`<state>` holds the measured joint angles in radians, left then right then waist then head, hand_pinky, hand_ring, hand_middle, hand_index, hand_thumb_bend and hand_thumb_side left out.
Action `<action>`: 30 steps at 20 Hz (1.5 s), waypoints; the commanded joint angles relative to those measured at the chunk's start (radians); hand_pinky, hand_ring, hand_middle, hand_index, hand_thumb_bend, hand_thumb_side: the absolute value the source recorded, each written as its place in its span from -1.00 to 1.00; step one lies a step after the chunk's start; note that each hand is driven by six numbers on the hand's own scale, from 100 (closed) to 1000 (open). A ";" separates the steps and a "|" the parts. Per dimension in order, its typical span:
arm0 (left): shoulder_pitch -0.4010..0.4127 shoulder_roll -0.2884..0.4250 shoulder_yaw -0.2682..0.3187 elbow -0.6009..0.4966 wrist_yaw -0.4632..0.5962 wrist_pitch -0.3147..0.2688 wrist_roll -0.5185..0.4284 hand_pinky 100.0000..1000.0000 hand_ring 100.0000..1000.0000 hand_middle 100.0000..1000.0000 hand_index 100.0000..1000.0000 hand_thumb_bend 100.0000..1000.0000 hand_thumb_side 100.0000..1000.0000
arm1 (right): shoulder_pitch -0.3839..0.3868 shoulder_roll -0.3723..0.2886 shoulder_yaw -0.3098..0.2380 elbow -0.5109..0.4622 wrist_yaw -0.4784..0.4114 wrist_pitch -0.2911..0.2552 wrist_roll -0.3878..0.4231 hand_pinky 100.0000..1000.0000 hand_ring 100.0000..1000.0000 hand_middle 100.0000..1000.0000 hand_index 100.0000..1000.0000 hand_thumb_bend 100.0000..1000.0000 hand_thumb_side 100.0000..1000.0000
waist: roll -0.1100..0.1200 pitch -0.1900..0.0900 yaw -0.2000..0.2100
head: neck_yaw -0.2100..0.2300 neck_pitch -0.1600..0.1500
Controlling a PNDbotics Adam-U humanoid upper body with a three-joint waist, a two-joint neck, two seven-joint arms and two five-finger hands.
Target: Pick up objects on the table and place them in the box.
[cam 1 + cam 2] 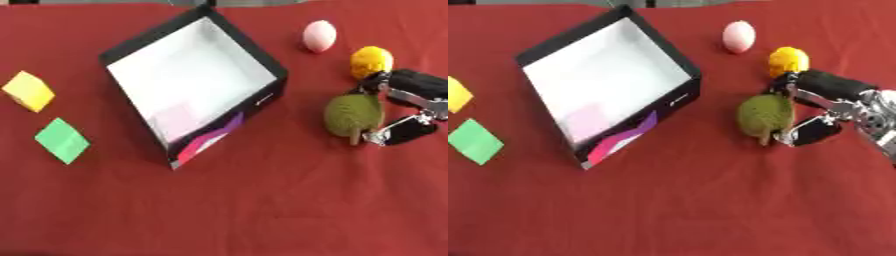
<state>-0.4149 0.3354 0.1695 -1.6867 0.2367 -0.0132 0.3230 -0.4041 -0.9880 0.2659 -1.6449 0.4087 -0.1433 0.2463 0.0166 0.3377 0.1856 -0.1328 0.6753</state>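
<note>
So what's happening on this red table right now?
The robot's right hand is closing around a green spiky fruit to the right of the open box, which has a pink square item inside. A yellow fruit, pink egg, yellow block and green block lie on the cloth. The left hand isn't visible.

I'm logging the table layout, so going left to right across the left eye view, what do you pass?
Yellow block → green block → box → pink egg-shaped object → green spiky fruit → right robot hand, fingers curled round that fruit. The yellow ball overlaps these, so it is left out.
</note>
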 commanded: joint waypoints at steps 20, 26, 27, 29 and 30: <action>-0.025 0.007 0.056 -0.072 -0.024 -0.008 0.076 0.32 0.69 0.30 0.38 -1.00 0.31 | -0.215 0.001 -0.041 -0.054 -0.250 0.040 -0.053 0.30 -0.36 -0.39 0.25 -0.60 -1.00 | -0.003 -0.033 0.007 | -0.013 0.003; -0.036 0.043 0.079 -0.163 -0.063 -0.013 0.136 0.33 0.68 0.30 0.39 -1.00 0.24 | -0.327 0.035 -0.009 -0.011 -0.232 0.004 -0.062 0.28 -0.36 -0.40 0.23 -0.44 -1.00 | -0.005 -0.050 0.033 | -0.041 0.025; -0.037 0.055 0.078 -0.174 -0.069 -0.013 0.138 0.33 0.68 0.30 0.40 -1.00 0.23 | -0.347 0.047 -0.004 0.006 -0.227 0.001 -0.061 0.28 -0.36 -0.40 0.23 -0.40 -1.00 | -0.006 -0.053 0.038 | -0.049 0.029; -0.038 0.078 0.074 -0.195 -0.084 -0.013 0.140 0.34 0.68 0.30 0.40 -1.00 0.21 | -0.389 0.076 0.005 0.049 -0.210 -0.007 -0.057 0.28 -0.36 -0.40 0.23 -0.41 -1.00 | -0.008 -0.056 0.048 | -0.064 0.035; -0.040 0.089 0.070 -0.204 -0.091 -0.012 0.138 0.34 0.68 0.31 0.40 -1.00 0.21 | -0.409 0.092 0.009 0.073 -0.200 -0.012 -0.056 0.28 -0.36 -0.40 0.23 -0.39 -1.00 | -0.009 -0.058 0.055 | -0.073 0.037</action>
<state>-0.4418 0.3780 0.2359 -1.8604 0.1592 -0.0248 0.4574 -0.7898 -0.8933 0.2806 -1.5898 0.1974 -0.1468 0.1902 0.0079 0.3124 0.2420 -0.1953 0.7062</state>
